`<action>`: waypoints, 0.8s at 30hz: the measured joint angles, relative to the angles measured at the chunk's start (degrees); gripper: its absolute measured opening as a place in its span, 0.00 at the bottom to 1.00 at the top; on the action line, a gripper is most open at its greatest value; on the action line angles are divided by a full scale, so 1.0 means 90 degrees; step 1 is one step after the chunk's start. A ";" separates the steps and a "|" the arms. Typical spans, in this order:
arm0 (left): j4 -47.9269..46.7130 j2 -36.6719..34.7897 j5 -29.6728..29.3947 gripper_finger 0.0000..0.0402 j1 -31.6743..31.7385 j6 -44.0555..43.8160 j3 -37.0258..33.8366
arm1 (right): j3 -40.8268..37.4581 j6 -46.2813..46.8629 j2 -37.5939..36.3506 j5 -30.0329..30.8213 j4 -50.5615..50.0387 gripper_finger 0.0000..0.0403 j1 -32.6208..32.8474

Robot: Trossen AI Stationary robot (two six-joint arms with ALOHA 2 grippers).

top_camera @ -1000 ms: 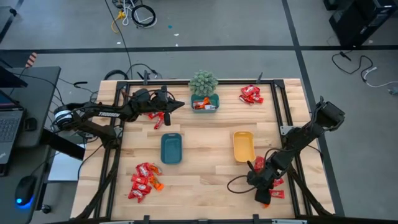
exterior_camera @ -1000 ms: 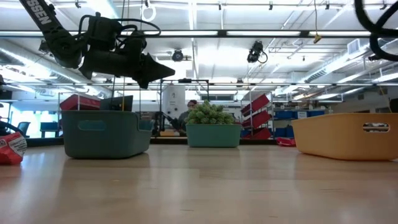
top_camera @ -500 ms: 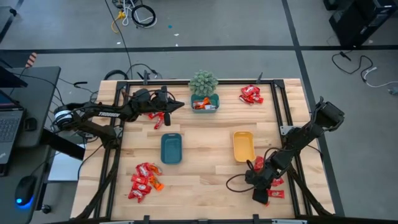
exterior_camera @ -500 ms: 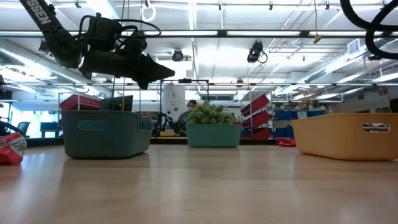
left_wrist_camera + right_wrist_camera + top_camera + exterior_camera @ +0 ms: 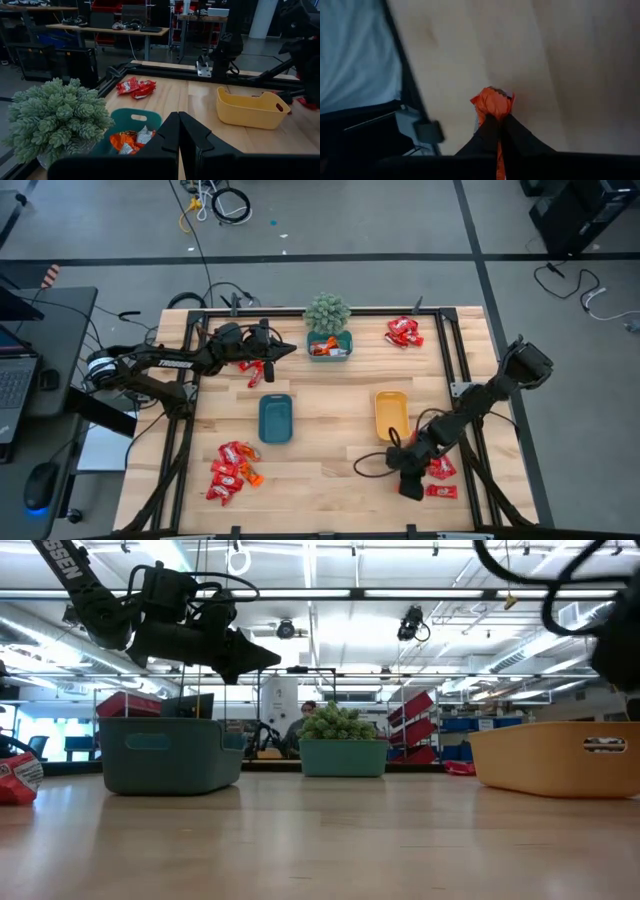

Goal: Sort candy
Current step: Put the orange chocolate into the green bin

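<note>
Right wrist view shows my right gripper [image 5: 498, 119] pinching one crinkly orange candy packet [image 5: 492, 103] by its edge; it could slip. My left gripper [image 5: 178, 131], clenched on nothing, waits at ten o'clock.

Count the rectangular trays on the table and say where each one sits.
3. The dark teal tray sits left of centre, the yellow tray right of centre, and the small teal tray sits at the far edge, partly under the plant.
</note>
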 joint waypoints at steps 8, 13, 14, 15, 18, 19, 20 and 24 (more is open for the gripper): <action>0.0026 0.0000 0.0000 0.01 0.0000 -0.0002 0.0001 | 0.0805 -0.1928 -0.0792 0.0136 -0.1907 0.00 -0.1282; 0.0110 0.0000 0.0000 0.01 0.0000 0.0005 0.0001 | 0.1675 -0.3653 -0.1116 0.0528 -0.3111 0.00 -0.2291; 0.0131 0.0000 0.0000 0.01 0.0000 0.0006 0.0000 | 0.1869 -0.4001 -0.1126 0.0640 -0.3300 0.00 -0.2497; 0.0155 0.0000 0.0000 0.01 0.0000 0.0010 0.0000 | 0.2051 -0.4330 -0.1119 0.0782 -0.3475 0.00 -0.2702; 0.0194 0.0000 0.0000 0.01 0.0000 0.0015 0.0000 | 0.2523 -0.5340 -0.0999 0.1243 -0.3739 0.00 -0.3348; 0.0194 0.0000 0.0000 0.01 0.0000 0.0015 0.0000 | 0.2673 -0.5684 -0.0928 0.1399 -0.3743 0.00 -0.3595; 0.0192 0.0000 0.0000 0.01 0.0000 0.0015 0.0000 | 0.2815 -0.6005 -0.0865 0.1564 -0.3697 0.00 -0.3823; 0.0192 0.0000 0.0000 0.01 0.0000 0.0021 0.0001 | 0.3313 -0.6966 -0.0331 0.2134 -0.3256 0.00 -0.4711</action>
